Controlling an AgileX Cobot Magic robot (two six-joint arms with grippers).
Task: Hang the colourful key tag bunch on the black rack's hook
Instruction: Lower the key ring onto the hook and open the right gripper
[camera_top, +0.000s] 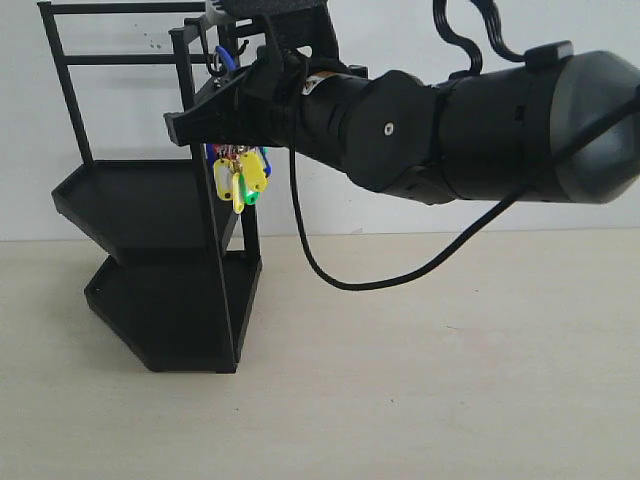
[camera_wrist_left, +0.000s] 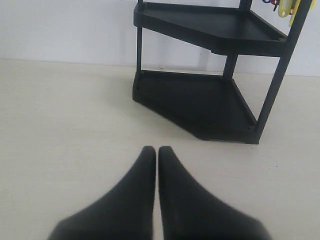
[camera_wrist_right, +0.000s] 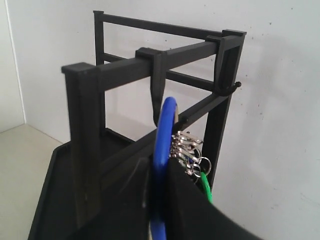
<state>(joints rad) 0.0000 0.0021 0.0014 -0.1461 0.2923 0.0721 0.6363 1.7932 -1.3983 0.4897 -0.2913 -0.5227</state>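
Note:
The black rack (camera_top: 150, 200) stands on the table at the left, against the wall. My right gripper (camera_top: 222, 100) reaches to its top bars and is shut on the blue carabiner loop (camera_wrist_right: 163, 140) of the colourful key tag bunch (camera_top: 242, 176). Yellow and green tags hang below the fingers, and the metal rings (camera_wrist_right: 187, 150) sit beside the pads. The loop's top lies right in front of a black hook (camera_wrist_right: 156, 95) hanging from the top bar; whether it is over the hook I cannot tell. My left gripper (camera_wrist_left: 153, 150) is shut and empty, well above the table.
A second hook (camera_wrist_right: 231, 89) with an upturned tip sits on the far post. The right arm's black cable (camera_top: 330, 270) droops towards the table. The rack's two shelves (camera_wrist_left: 200, 25) hold nothing. A white wall (camera_top: 400, 215) stands close behind the rack.

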